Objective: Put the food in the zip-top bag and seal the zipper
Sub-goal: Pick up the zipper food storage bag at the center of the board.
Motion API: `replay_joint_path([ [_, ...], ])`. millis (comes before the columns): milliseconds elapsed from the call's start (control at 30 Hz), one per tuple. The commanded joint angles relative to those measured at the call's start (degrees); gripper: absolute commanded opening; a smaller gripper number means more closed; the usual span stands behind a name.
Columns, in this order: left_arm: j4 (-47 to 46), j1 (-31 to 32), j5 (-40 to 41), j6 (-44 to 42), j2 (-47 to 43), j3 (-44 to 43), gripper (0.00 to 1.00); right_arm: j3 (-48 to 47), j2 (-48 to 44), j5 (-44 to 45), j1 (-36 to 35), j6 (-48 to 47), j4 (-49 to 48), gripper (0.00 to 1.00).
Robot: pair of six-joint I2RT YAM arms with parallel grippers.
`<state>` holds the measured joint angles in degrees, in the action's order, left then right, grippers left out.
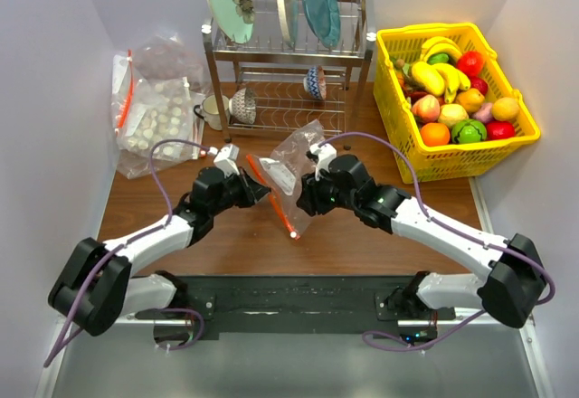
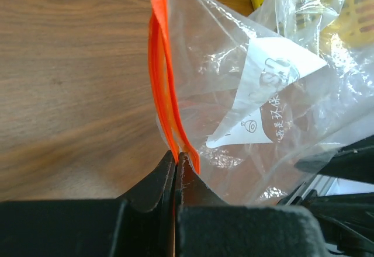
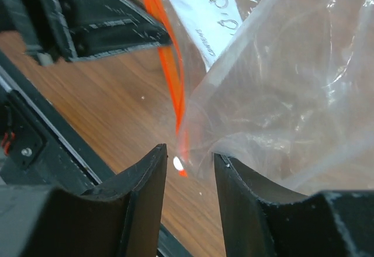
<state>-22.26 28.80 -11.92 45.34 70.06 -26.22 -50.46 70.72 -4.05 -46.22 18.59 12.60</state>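
Note:
The clear zip-top bag (image 1: 288, 170) hangs above the table between my two grippers. I see only a white printed label inside it. Its orange-red zipper (image 1: 271, 201) runs diagonally along its left edge. My left gripper (image 1: 261, 190) is shut on the zipper (image 2: 160, 82), pinching the strip at its fingertips (image 2: 177, 155). My right gripper (image 1: 304, 201) is open. Its jaws (image 3: 190, 157) point toward the bag's lower corner, where the zipper's end (image 3: 170, 70) and a small white tab lie. Bag film (image 3: 280, 82) rests on its right finger. The food, an orange (image 1: 434, 133), a peach (image 1: 451, 114) and a green fruit (image 1: 468, 131), lies in the yellow basket (image 1: 434, 165).
The yellow basket stands at the back right with bananas and other fruit. A metal dish rack (image 1: 289, 81) with plates, a bowl (image 1: 242, 104) and a cup (image 1: 210, 108) stands behind the bag. Clear bags of white lumps (image 1: 154, 118) lie at the back left.

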Motion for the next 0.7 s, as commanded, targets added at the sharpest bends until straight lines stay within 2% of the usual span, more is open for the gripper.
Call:
replay_joint_path([
  [0,12.14,0.47,0.76,-5.7,-3.78,-4.89,0.0,-5.17,-1.45,8.87,-0.19,-2.94,8.56,0.44],
  [33,13.28,0.47,0.85,-6.57,-4.05,-6.46,0.0,-5.53,-2.07,9.5,-0.19,-3.38,8.58,0.5],
  [167,24.16,0.56,3.13,-10.35,-3.53,-12.01,0.0,-4.3,-5.67,11.25,-0.19,-3.83,9.37,0.55],
  [233,26.12,0.47,4.54,-11.85,-3.88,-13.5,0.0,-3.07,-8.31,12.05,-0.1,-3.47,9.99,0.59],
  [433,28.06,0.47,4.19,-13.35,-5.64,-14.56,0.0,0.27,-12.8,4.33,-0.19,-0.93,4.81,0.72],
  [500,28.06,0.47,2.62,-13.52,-5.73,-14.83,0.0,-0.43,-12.01,0.29,-0.19,-0.84,3.84,0.72],
  [567,27.19,0.47,0.95,-13.44,-5.73,-15.0,0.0,-0.87,-9.74,-5.16,-0.19,-0.4,2.7,0.66],
  [600,26.92,0.47,-0.28,-12.83,-5.81,-14.92,0.0,-1.05,-8.68,-6.48,-0.19,0.04,0.78,0.63],
  [667,25.69,0.56,-1.69,-12.39,-5.99,-14.83,0.0,-1.22,-5.44,-10.07,-0.19,1.27,-1.34,0.51],
])
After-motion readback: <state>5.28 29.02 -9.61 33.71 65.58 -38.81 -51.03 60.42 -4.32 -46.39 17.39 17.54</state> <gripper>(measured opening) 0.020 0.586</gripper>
